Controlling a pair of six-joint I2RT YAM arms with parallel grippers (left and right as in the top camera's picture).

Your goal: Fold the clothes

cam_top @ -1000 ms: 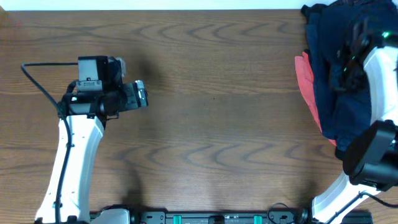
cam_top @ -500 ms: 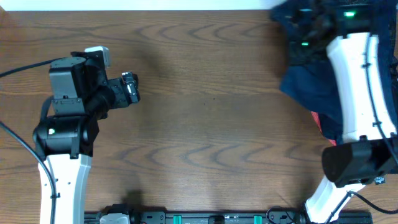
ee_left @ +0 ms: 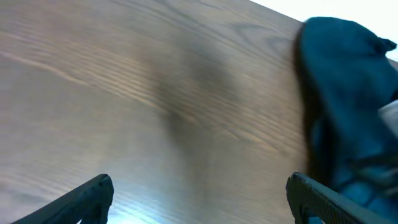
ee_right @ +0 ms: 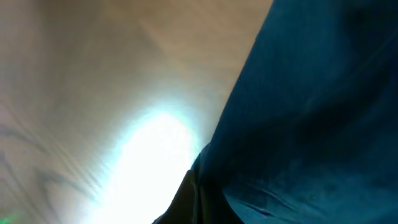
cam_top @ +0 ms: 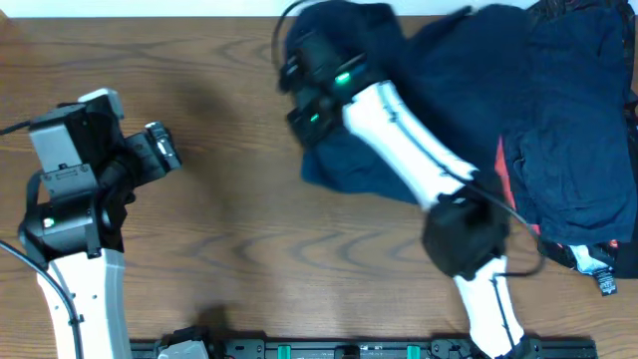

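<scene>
A navy garment [cam_top: 439, 70] is stretched from the pile at the right across the table's far middle. My right gripper [cam_top: 304, 75] is shut on its left end, and the cloth fills the right side of the right wrist view [ee_right: 311, 112]. More navy clothes [cam_top: 573, 150] lie heaped at the right, with a coral-red piece [cam_top: 505, 170] showing under them. My left gripper [cam_top: 164, 150] is open and empty over bare wood at the left. Its wrist view shows the navy cloth [ee_left: 342, 106] at the right, beyond its fingertips [ee_left: 199, 193].
The wooden table [cam_top: 249, 249] runs from the left gripper to the cloth. A white label [cam_top: 598, 264] lies at the near right corner of the pile. The right arm [cam_top: 419, 160] crosses over the pulled garment.
My right gripper has swung left from the far right pile to the table's far middle, dragging a navy garment out with it. My left arm has drawn back to the left.
</scene>
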